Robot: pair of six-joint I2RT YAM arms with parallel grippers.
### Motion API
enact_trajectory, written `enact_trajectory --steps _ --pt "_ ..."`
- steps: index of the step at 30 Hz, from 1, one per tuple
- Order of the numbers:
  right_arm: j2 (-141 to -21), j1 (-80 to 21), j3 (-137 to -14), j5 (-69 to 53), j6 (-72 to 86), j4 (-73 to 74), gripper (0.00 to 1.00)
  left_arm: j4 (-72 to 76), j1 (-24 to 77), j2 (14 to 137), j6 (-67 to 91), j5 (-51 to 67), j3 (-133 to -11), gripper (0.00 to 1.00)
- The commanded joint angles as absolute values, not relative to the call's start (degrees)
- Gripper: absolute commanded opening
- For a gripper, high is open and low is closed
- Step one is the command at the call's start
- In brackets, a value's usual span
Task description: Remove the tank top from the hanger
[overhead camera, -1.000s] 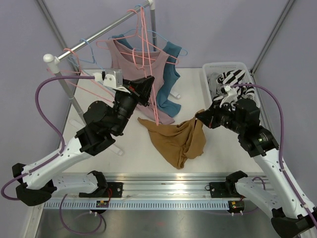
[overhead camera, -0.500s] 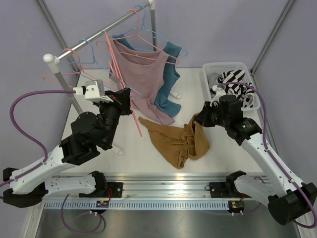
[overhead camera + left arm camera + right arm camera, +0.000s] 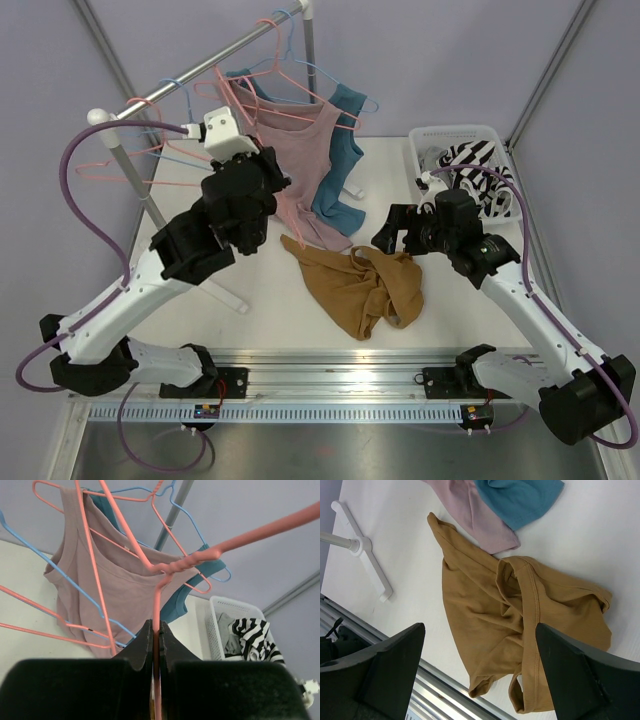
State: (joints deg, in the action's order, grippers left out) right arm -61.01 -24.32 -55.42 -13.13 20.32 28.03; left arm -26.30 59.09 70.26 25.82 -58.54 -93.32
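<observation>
Right jaws let go, spread | left jaws pinch hanger (image 3: 156,600) | tank top (image 3: 355,285) lies diagonal

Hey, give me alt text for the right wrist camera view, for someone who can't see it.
A brown tank top lies crumpled on the white table, below the open right gripper. The hems of a pink top and a teal top reach in at the upper edge.
</observation>
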Motion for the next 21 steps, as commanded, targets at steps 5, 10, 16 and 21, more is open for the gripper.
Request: enact_trajectory --steps 5,10,16,21 --pt "-59.07 -24.78 -56.51 -13.54 19.60 26.45 0.99 -35.59 52.83 81.64 41.03 -56.08 -109.94 0.00" --pt "-58.45 -24.70 -57.30 -13.71 18.72 27.86 0.99 -35.86 49.14 85.60 44.99 -55.90 -114.34 0.00" --pt "-58.27 -24.70 -58.18 -14.58 18.11 28.65 0.99 -34.63 45.19 89.20 48.60 -56.52 -117.06 0.00" --pt "-59.15 -24.79 -58.18 -16.17 18.11 28.13 0.99 -36.39 39.30 92.45 51.50 -51.52 -121.64 0.00"
